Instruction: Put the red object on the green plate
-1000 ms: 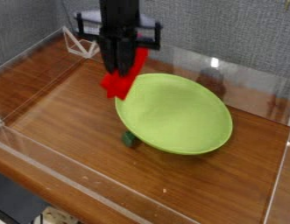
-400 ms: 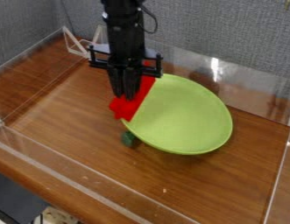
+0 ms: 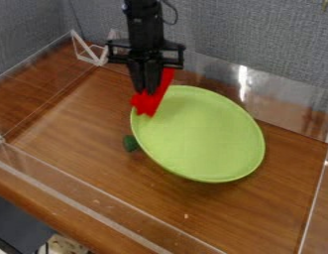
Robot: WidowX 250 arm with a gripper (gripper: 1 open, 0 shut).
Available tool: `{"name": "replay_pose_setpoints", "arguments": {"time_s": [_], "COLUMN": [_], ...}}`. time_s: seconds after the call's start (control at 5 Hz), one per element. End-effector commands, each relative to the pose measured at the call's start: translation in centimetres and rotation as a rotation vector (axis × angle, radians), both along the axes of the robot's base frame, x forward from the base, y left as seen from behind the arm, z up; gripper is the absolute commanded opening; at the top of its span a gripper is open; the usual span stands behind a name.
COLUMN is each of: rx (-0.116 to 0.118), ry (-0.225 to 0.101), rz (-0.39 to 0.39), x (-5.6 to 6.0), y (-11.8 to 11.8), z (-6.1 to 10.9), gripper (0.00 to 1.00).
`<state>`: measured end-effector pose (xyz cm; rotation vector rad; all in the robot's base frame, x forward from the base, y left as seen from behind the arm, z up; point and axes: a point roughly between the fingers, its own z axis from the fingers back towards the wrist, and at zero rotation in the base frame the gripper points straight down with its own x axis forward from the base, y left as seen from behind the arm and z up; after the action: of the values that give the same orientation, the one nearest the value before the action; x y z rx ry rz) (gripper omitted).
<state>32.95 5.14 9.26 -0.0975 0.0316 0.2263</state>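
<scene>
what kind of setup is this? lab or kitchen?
Most likely a lab test cell, not a kitchen: a wooden tabletop fenced by clear plastic walls, grey fabric backdrop, and only a green plate, a red object and a small green piece as props.

The hand [image 3: 152,87] now carries the red object [image 3: 152,100] right, over the green plate's [image 3: 206,139] left rim; the plate seems slightly shifted.

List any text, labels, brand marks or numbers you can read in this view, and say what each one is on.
None: no readable text anywhere in this view.
Red object: plain, no marking.
Green plate: plain, smooth surface.
Gripper: dark, no legible label at this resolution.
Wooden table and clear walls: no signs or numbers.
</scene>
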Motion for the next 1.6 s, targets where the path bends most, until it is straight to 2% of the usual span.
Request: {"name": "replay_pose_setpoints", "arguments": {"time_s": [0.0,0.2,0.4,0.6,0.8,1.0,1.2,1.4], "rx": [0.017,0.023,0.002,0.006,0.0,-0.01,-0.021,-0.017], "ry": [-0.064,-0.066,-0.06,-0.079,-0.081,-0.077,-0.076,-0.088], "rz": [0.021,0.009,-0.072,-0.153,-0.222,-0.255,-0.299,-0.293], "x": [0.4,-0.5,-0.7,-0.8,-0.7,0.0,0.3,-0.7], "y": [0.2,-0.9,-0.1,1.2,2.1,1.4,0.1,-1.0], "z": [0.8,-0.1,-0.8,0.3,0.5,0.9,1.4,3.5], "gripper": [0.0,0.0,1.0,0.0,0.0,0.0,0.0,0.0]}}
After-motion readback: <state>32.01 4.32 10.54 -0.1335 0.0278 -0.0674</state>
